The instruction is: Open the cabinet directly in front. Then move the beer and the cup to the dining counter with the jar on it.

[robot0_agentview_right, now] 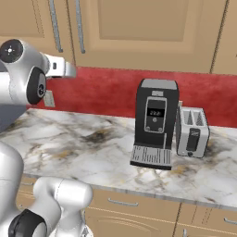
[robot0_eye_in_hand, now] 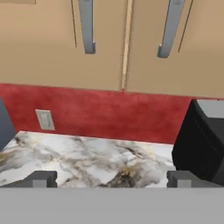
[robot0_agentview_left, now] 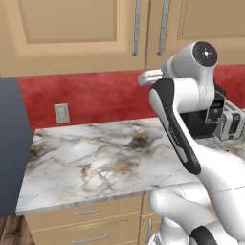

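The cabinet [robot0_eye_in_hand: 57, 48] hangs above the red wall with both tan doors shut. Its two silver bar handles [robot0_eye_in_hand: 86, 27] [robot0_eye_in_hand: 169, 30] flank the centre seam. The same doors and handles show in the left base view [robot0_agentview_left: 137, 27] and the right base view [robot0_agentview_right: 79, 25]. My gripper [robot0_eye_in_hand: 112, 178] is open with nothing between its fingertips [robot0_eye_in_hand: 41, 177]. It sits below the handles, aimed at the door seam and the backsplash. The hand [robot0_agentview_left: 149, 76] [robot0_agentview_right: 60, 67] is raised just under the doors' lower edge. The beer, the cup, the dining counter and the jar are out of view.
A marble worktop [robot0_agentview_left: 95, 158] runs along the red wall, with tan drawers [robot0_agentview_left: 86, 213] below. A black coffee machine [robot0_agentview_right: 155, 122] and a silver toaster [robot0_agentview_right: 192, 132] stand at its right. A wall socket [robot0_agentview_left: 61, 113] and a dark tall panel [robot0_agentview_left: 9, 143] are at the left.
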Robot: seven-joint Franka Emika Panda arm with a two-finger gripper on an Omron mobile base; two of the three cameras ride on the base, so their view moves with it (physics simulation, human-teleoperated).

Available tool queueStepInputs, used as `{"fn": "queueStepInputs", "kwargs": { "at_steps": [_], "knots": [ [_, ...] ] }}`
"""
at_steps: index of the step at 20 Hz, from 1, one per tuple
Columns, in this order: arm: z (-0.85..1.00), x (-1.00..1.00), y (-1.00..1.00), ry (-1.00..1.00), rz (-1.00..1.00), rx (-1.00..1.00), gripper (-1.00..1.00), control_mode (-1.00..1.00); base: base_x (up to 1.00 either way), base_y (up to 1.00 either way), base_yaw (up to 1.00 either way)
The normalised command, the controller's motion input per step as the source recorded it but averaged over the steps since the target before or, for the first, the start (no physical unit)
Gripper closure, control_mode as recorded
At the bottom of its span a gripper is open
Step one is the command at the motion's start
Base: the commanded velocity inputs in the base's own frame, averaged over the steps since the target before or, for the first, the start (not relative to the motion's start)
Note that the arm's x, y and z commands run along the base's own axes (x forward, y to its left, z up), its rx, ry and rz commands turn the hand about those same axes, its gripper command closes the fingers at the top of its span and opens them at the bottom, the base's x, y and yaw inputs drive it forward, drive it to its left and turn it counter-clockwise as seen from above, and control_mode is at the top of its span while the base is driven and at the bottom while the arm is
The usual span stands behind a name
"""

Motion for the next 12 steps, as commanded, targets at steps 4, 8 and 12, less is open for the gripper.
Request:
{"fn": "queueStepInputs", "kwargs": {
  "at_steps": [4, 8, 12],
  "knots": [
    [0.35, 0.0, 0.16, -0.07, 0.0, 0.0, -1.0, -1.0, 0.0, 0.0, 0.0],
    [0.32, 0.01, 0.16, -0.07, 0.0, 0.0, -1.0, -1.0, 0.0, 0.0, 0.0],
    [0.31, 0.03, 0.11, -0.1, 0.0, 0.0, -1.0, -1.0, 0.0, 0.0, 0.0]
  ]
}}
